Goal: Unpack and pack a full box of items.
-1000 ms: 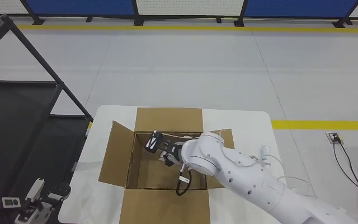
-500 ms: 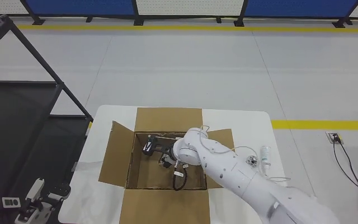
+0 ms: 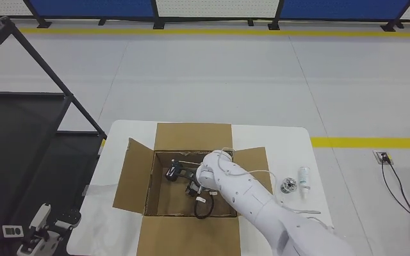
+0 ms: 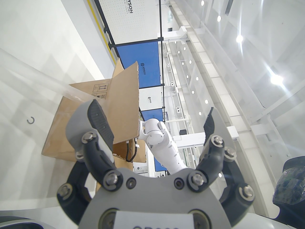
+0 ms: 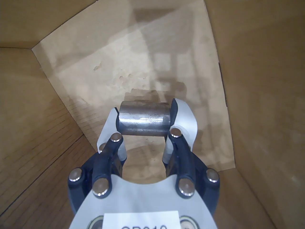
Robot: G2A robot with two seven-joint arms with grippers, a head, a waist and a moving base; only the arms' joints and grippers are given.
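Observation:
An open cardboard box [image 3: 142,176] stands on the white table [image 3: 122,137], flaps spread out. My right arm goes down into it, and the right gripper [image 3: 175,171] sits low near the middle of the inside. In the right wrist view the right gripper [image 5: 145,110] is shut on a short grey metal cylinder [image 5: 143,120], held crosswise just above the bare box floor [image 5: 133,72]. My left gripper [image 4: 152,110] is open and holds nothing, off to the side of the box [image 4: 102,120] and tilted up toward the ceiling.
On the table right of the box lie a small white bottle [image 3: 303,178] and a small shiny metal part [image 3: 287,186]. A black frame rack [image 3: 38,128] stands left of the table. A dark wrapped object [image 4: 288,184] sits close beside the left gripper.
My right arm has lowered the gripper, still holding the cylinder, deeper into the box. The left arm has not moved.

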